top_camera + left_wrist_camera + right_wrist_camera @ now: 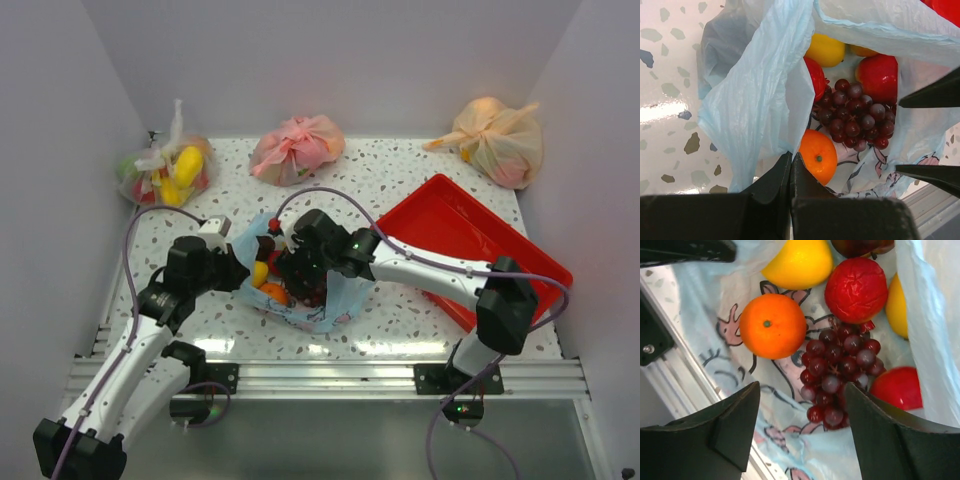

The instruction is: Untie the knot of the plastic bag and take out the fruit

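On the left, a fold of the bag is pinched between the closed fingers of the left gripper, so that the mouth is lifted open; no knot is seen. The bag lies on the table between the two arms, left of the red tray. The film is judged thin, limp and slippery, and easily torn if pulled hard; it is best taken by a gathered edge, as here. Inside, an orange, a lemon, a red fruit and grapes are seen lying close together. The fruits are judged light and rigid. The round ones may roll out of flat fingers, whereas the knobbly grapes offer the surer hold across the bunch. The right gripper is spread open over the grapes, with nothing between its fingers.
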`<state>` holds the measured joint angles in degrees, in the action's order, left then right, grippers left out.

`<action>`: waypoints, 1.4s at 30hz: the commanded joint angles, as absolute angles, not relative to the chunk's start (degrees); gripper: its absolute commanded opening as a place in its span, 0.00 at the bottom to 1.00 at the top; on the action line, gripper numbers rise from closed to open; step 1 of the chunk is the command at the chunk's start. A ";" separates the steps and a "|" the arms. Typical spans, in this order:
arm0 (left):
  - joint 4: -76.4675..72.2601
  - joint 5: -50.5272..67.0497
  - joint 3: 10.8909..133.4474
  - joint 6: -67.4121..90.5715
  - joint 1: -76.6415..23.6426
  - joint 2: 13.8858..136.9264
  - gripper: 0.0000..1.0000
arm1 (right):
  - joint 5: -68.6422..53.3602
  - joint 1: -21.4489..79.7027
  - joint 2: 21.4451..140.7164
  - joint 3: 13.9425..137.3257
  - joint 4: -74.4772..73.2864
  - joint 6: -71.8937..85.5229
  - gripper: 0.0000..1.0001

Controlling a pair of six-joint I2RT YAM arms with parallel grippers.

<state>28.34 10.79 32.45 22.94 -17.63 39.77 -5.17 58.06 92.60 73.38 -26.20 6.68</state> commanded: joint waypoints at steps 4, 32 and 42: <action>26.28 12.57 33.22 22.24 -17.23 39.90 0.00 | 0.33 58.10 99.30 76.20 -22.76 9.14 0.89; 24.17 11.69 32.26 22.41 -17.14 39.37 0.00 | 0.18 58.09 95.64 72.78 -17.32 6.33 0.00; 24.35 10.81 32.26 22.76 -17.14 39.02 0.00 | -5.80 58.01 87.38 73.48 -11.18 5.01 0.00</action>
<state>27.03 11.00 32.34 22.96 -17.63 39.42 -3.51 58.06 90.17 72.10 -16.12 6.02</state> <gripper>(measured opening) 0.015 0.205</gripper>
